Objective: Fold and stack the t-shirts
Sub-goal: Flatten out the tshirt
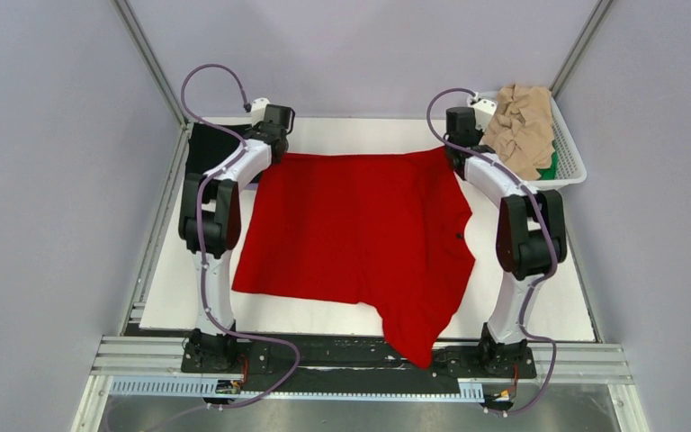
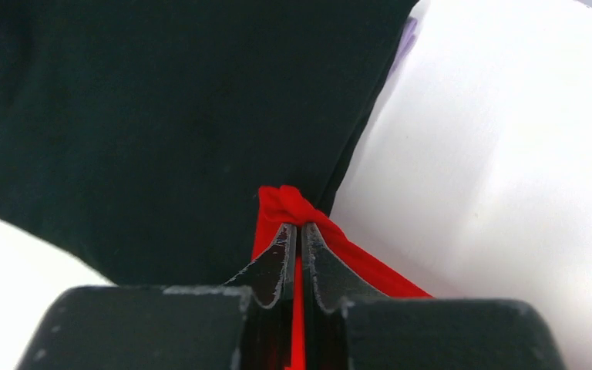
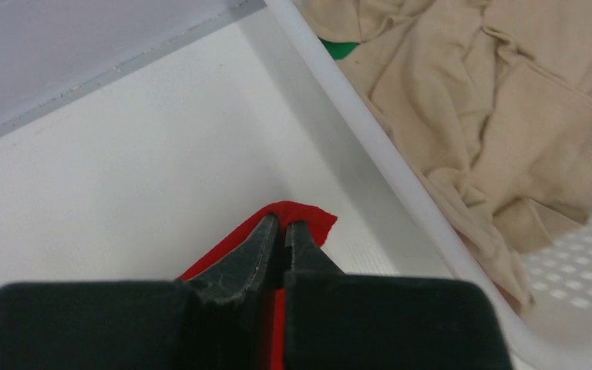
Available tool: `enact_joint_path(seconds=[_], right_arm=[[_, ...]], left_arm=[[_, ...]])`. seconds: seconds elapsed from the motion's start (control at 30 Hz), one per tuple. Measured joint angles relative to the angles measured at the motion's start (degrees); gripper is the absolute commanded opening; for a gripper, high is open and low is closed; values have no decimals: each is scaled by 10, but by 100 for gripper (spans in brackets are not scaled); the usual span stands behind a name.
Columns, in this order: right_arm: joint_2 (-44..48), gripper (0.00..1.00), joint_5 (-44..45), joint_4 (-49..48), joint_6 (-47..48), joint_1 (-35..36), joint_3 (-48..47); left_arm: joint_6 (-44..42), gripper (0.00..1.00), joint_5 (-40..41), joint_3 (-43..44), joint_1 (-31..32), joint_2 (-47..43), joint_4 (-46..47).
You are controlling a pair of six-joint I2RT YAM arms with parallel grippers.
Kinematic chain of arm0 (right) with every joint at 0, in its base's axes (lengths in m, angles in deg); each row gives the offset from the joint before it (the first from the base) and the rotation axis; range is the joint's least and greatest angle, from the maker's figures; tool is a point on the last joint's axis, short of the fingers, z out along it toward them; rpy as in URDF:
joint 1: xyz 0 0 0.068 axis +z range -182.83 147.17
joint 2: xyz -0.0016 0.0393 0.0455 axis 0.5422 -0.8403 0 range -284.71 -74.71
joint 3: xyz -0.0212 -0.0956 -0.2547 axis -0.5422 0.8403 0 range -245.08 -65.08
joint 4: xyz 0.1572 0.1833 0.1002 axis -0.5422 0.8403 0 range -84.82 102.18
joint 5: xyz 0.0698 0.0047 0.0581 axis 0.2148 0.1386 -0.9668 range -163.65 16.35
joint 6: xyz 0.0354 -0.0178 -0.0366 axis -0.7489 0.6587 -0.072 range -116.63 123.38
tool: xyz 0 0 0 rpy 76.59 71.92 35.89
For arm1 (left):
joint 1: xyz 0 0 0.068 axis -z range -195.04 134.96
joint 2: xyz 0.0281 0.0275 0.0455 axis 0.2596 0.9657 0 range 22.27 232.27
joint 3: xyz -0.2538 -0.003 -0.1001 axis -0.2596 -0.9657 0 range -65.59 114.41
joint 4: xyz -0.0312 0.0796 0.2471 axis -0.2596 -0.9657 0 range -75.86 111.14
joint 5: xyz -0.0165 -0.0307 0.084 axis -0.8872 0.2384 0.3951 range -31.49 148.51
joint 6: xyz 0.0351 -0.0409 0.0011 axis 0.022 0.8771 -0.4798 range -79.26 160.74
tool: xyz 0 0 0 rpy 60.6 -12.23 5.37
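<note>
The red t-shirt (image 1: 360, 229) lies spread on the white table, one sleeve hanging over the near edge. My left gripper (image 1: 273, 148) is shut on its far left corner (image 2: 281, 202), beside the black t-shirt (image 1: 205, 147), which fills most of the left wrist view (image 2: 146, 116). My right gripper (image 1: 450, 148) is shut on the far right corner (image 3: 308, 220), next to the basket. Beige t-shirts (image 1: 522, 126) lie heaped in the basket, seen close in the right wrist view (image 3: 509, 100), with a green one (image 1: 551, 167) under them.
The white lattice basket (image 1: 569, 144) stands at the far right corner of the table; its rim (image 3: 370, 131) runs close by my right fingers. The white table (image 1: 540, 297) ends at a metal rail at the near edge.
</note>
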Motion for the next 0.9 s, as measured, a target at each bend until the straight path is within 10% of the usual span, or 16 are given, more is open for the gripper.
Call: enact_joint_path(seconds=[0.13,0.23,0.27,0.4,0.9], right_arm=[[-101,52,-33,5,-4,-15,-108],[-169,79,-66,21,-1,-29,-188],[-177,84,-78,27,1,-32,-195],[-174,100,-128,43,5,-40,-194],[-87,100,-369,9,-84,-35,-59]], left_arm=[[-9,36,-14,103,-5,81,-17],[-20,93,-38,167,-12,127,-36],[-20,96,-50,170,-14,129,-38],[-26,100,-104,140,-19,110,-21],[-17,100,-217,-60,34,-112,10]])
